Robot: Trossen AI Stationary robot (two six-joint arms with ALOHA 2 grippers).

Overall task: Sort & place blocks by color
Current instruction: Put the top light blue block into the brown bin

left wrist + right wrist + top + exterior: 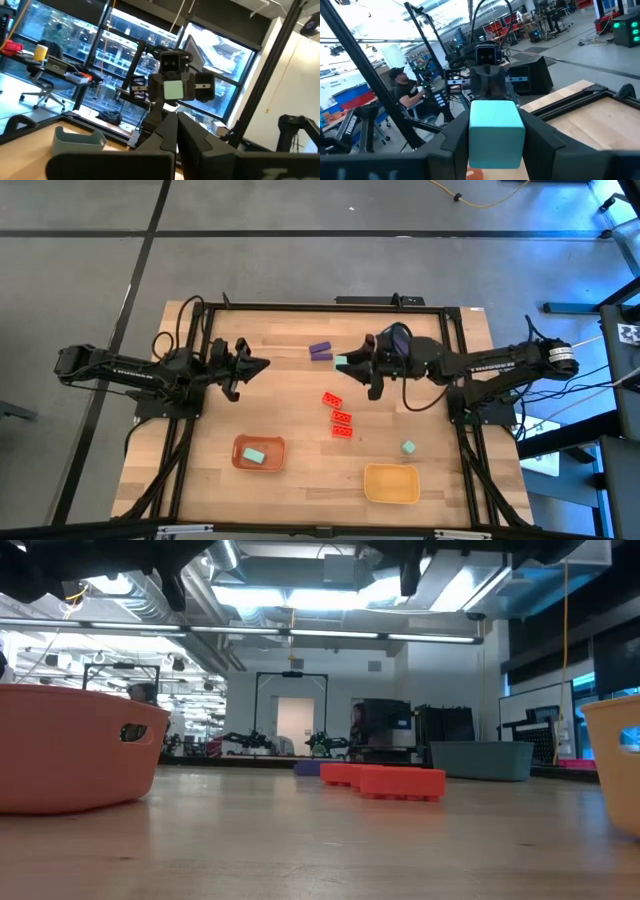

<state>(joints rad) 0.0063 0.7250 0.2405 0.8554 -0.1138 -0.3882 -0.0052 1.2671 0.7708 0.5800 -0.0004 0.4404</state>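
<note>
My right gripper hangs above the table's far middle, shut on a pale teal cube, and points at my left gripper. The left one is shut with nothing in it and faces the cube from the left. Two purple bars lie flat just beyond the right gripper. Three red studded blocks lie in a row at mid-table. A second teal cube sits near the right, and a third teal block lies in the orange tray. My right gripper pinches the teal cube by two opposite sides between its two fingers. The fingers lie level and point toward the table's left. The cube is lifted clear of the table, its flat front face toward the left gripper.
A yellow tray stands at the near right beside the orange tray. In the low view the red blocks lie between the two trays. A seated person shows beyond the table's left side. Bare wood lies between the arms.
</note>
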